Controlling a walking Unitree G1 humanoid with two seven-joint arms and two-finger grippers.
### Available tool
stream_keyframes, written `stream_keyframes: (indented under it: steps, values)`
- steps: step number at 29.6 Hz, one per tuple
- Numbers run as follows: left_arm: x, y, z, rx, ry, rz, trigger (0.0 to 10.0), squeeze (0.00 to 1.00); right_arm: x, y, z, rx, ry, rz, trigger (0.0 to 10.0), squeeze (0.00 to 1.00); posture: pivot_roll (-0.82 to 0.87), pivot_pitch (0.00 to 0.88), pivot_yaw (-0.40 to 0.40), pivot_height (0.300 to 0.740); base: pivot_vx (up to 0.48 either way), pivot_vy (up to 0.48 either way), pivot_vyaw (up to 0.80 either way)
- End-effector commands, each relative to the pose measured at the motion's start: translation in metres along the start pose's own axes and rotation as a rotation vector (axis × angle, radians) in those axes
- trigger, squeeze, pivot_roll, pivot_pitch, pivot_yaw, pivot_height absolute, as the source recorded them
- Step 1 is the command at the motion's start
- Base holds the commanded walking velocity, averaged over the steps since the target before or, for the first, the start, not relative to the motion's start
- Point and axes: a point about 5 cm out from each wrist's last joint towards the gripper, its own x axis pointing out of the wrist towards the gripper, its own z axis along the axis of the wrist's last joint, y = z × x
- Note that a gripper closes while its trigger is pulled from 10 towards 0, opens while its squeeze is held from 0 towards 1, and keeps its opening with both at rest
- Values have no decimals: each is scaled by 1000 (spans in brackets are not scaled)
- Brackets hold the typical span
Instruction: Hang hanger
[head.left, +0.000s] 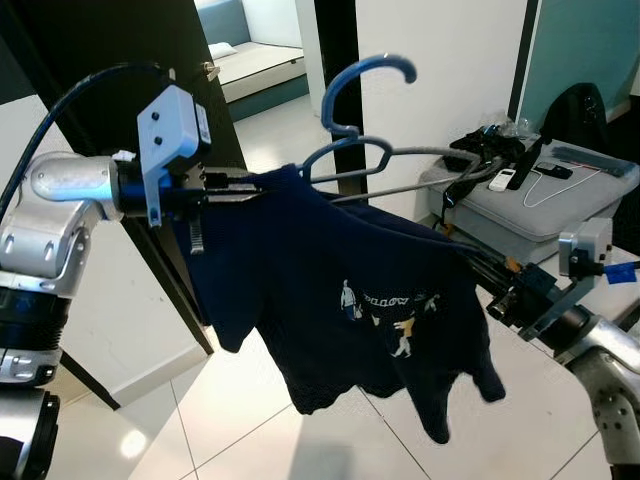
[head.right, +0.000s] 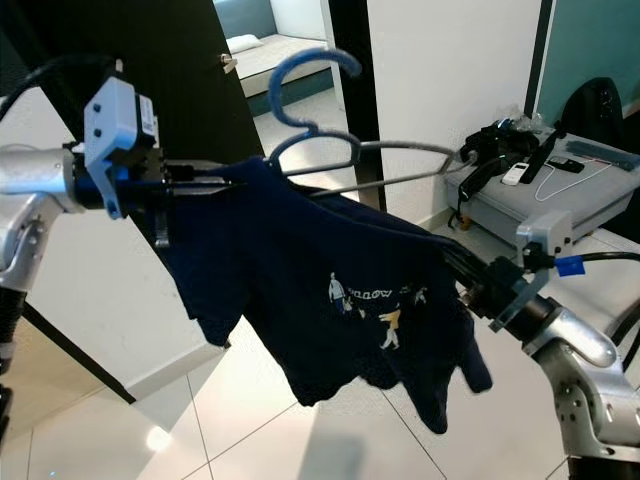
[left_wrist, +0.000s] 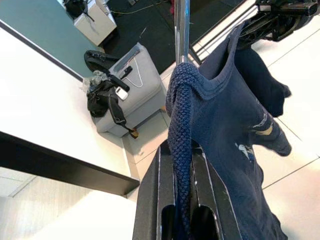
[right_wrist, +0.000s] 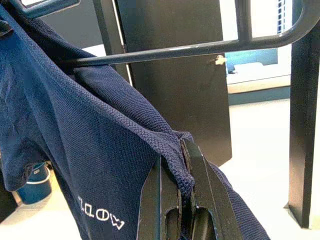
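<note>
navy shirt (head.left: 360, 300) on blue hanger (head.left: 365, 100), pinched between closed left gripper (head.left: 235, 187) and right gripper (head.left: 480, 270)

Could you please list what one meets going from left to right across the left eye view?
left gripper pinching the shirt's edge → blue hanger hook → navy shirt print → right gripper at the shirt's other edge → grey case with cables by the wall.
</note>
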Motion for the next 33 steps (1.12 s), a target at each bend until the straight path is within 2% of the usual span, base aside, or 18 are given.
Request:
stream_keyframes:
  steps: [1, 5, 9, 14, 22, 23, 27, 30, 32, 33]
  values:
    - [-15, 3, 0, 3, 34, 21, 10000, 0, 0, -2, 3, -17, -19, -11, 10000, 0, -92, 0, 159, 740, 0, 0, 0]
    - [-17, -6, -2, -41, 32, -38, 10000, 0, 0, -3, 4, -18, -20, -17, 10000, 0, -92, 0, 158, 740, 0, 0, 0]
    - [-21, -23, -7, -119, 44, -163, 10000, 0, 1, -4, 3, -17, -23, -19, 10000, 0, -90, 0, 156, 740, 0, 0, 0]
    - [-27, -32, -13, -162, 75, -219, 10000, 0, 3, -3, 3, -16, -24, -15, 10000, 0, -89, 0, 153, 740, 0, 0, 0]
    - [-30, -31, -15, -161, 93, -214, 10000, 0, 3, -3, 3, -16, -25, -13, 10000, 0, -89, 0, 153, 740, 0, 0, 0]
    - [-33, -27, -19, -138, 142, -189, 10000, 0, 4, -3, 3, -15, -27, -8, 10000, 0, -90, 0, 150, 740, 0, 0, 0]
    - [-34, -26, -21, -130, 159, -178, 10000, 0, 5, -3, 3, -15, -27, -7, 10000, 0, -90, 0, 150, 740, 0, 0, 0]
    - [-41, -23, -24, -127, 204, -162, 10000, 0, 4, -4, 3, -16, -27, -6, 10000, 0, -92, 0, 151, 740, 0, 0, 0]
    - [-52, -22, -28, -137, 270, -168, 10000, 0, 3, -4, 4, -18, -26, -8, 10000, 0, -95, 0, 153, 740, 0, 0, 0]
    - [-52, -22, -28, -137, 270, -168, 10000, 0, 3, -4, 4, -18, -26, -8, 10000, 0, -95, 0, 153, 740, 0, 0, 0]
